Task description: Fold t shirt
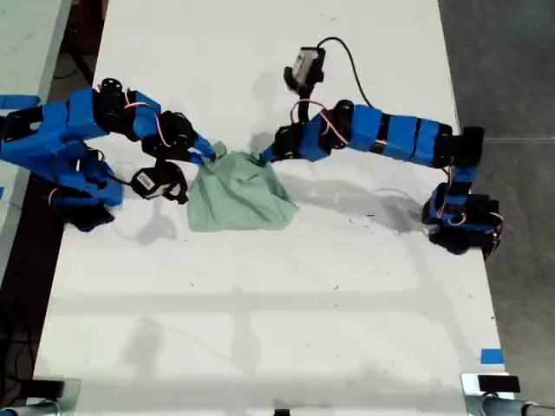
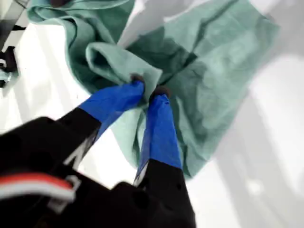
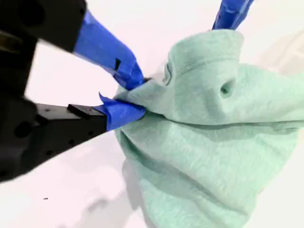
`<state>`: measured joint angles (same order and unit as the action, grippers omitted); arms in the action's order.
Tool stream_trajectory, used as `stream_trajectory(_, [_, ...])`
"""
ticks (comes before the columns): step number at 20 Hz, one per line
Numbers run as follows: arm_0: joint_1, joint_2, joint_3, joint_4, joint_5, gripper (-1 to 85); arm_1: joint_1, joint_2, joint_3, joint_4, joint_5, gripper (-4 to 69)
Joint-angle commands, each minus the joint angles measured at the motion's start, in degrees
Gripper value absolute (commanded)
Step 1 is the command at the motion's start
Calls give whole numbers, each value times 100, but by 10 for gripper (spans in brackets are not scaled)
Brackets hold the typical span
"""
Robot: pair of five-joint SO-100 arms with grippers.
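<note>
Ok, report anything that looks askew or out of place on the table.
Only the t shirt: it is bunched and wrinkled rather than spread flat, pinched at two upper corners by my first gripper and my second gripper. Nothing looks spilled or damaged.

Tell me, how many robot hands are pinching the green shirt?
2. My first hand and my second hand each pinch an edge of the t shirt.

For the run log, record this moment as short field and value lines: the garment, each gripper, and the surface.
garment: t shirt, pale mint green, bunched and wrinkled, not laid flat
first gripper: my first gripper shut on a fold of the cloth
second gripper: my second gripper shut on an edge of the cloth
grip points: both at the shirt's upper edge in the exterior view
surface: white table
</note>
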<state>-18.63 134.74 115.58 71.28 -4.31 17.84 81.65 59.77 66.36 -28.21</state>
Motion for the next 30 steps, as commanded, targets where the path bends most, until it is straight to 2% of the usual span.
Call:
stream_trajectory(1, [-308, -97, -9, 44, 97, 205, 545, 1195, 580, 26, 35, 226])
stream_trajectory(3, [-483, -105, -70, 114, 237, 246, 800, 1749, 1081, 88, -97, 272])
stream_trajectory(4, [-598, -105, -176, 220, 308, 224, 932, 1978, 1222, 211, -141, 273])
stream_trajectory(7, [-940, -114, -765, 809, 475, 258, 1283, 2786, 1547, 615, -316, 256])
stream_trajectory(8, [-984, -70, -1046, 1090, 492, 215, 1336, 3164, 1661, 791, -360, 235])
stream_trajectory(9, [-967, 70, -1292, 1327, 492, 26, 1354, 3647, 1837, 1011, -360, 167])
stream_trajectory(10, [-817, 325, -1477, 1494, 457, -1, 1336, 4280, 2127, 1222, -281, 23])
stream_trajectory(13, [123, 1749, -1600, 1828, -176, -2, 853, 6759, 3173, 1714, -132, 19])
stream_trajectory(15, [1090, 2628, -879, 1529, -475, -2, 202, 7822, 3814, 2048, 264, 19])
stream_trajectory(16, [1652, 3067, -123, 1011, -519, -2, -141, 8235, 4351, 2057, 501, 19])
stream_trajectory(18, [2566, 3762, 1591, -229, -642, -2, -853, 9070, 5906, 1661, 914, 22])
stream_trajectory(20, [3120, 4412, 3463, -1178, -844, -3, -1424, 10257, 7708, 1072, 1169, 22])
stream_trajectory(21, [3287, 4966, 4421, -1617, -861, -3, -1582, 10960, 8473, 1107, 1371, 22])
stream_trajectory(22, [3437, 5766, 5273, -1749, -949, -3, -1696, 11839, 9176, 1310, 1547, 22])
stream_trajectory(24, [3630, 7189, 6311, -1274, -1002, -3, -1978, 11918, 9932, 1679, 1775, 22])
stream_trajectory(25, [3604, 7022, 6398, -1222, -510, -2, -2101, 11927, 10301, 1670, 1758, 22])
stream_trajectory(27, [3700, 7137, 6750, -1116, -343, -2, -2030, 11927, 10837, 2127, 1740, 20])
stream_trajectory(28, [3621, 7137, 6917, -1178, -211, -1, -2065, 11927, 11092, 1898, 1696, 23])
stream_trajectory(29, [3454, 7110, 6943, -1151, -123, 0, -2074, 11927, 11241, 1723, 1679, 126])
stream_trajectory(30, [3138, 7137, 6926, -1143, 598, 2, -2048, 11927, 11382, 1696, 1644, 189])
